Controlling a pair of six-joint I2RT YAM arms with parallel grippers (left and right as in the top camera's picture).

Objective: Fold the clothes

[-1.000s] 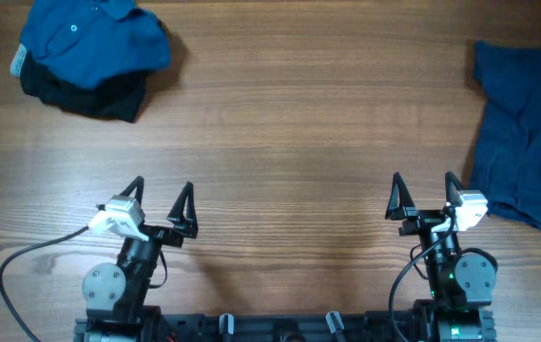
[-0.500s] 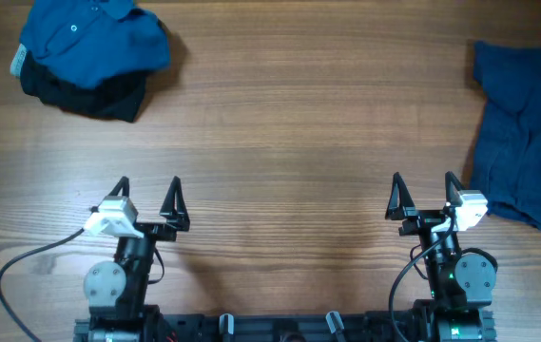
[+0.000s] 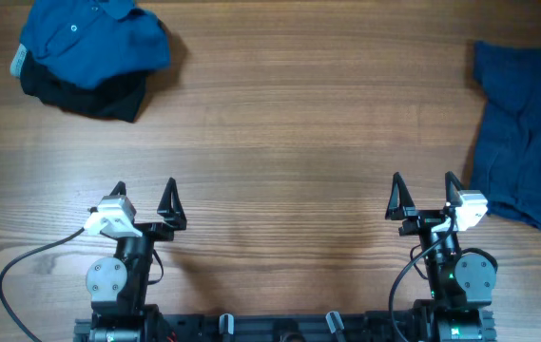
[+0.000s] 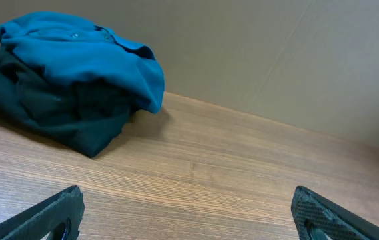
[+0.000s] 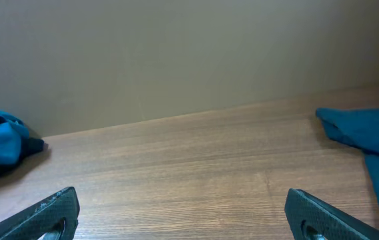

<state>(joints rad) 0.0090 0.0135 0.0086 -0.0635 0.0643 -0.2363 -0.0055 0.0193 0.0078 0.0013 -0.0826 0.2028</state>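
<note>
A medium-blue polo shirt (image 3: 94, 40) with collar and buttons lies bunched on top of a black garment (image 3: 85, 95) at the table's far left corner; both show in the left wrist view, blue shirt (image 4: 82, 50), black garment (image 4: 62, 107). A darker dull-blue garment (image 3: 527, 133) lies spread and rumpled at the right edge, its corner in the right wrist view (image 5: 366, 130). My left gripper (image 3: 144, 195) stands open near the front left, nothing between its fingers. My right gripper (image 3: 424, 188) stands open near the front right, just left of the dull-blue garment.
Bare wooden tabletop (image 3: 289, 123) stretches between the two piles. A grey wall (image 5: 176, 53) rises behind the table's far edge. A cable (image 3: 32, 256) trails from the camera on the left gripper.
The left gripper has swung a little to the left and slightly back. The right arm and the clothes have not moved.
</note>
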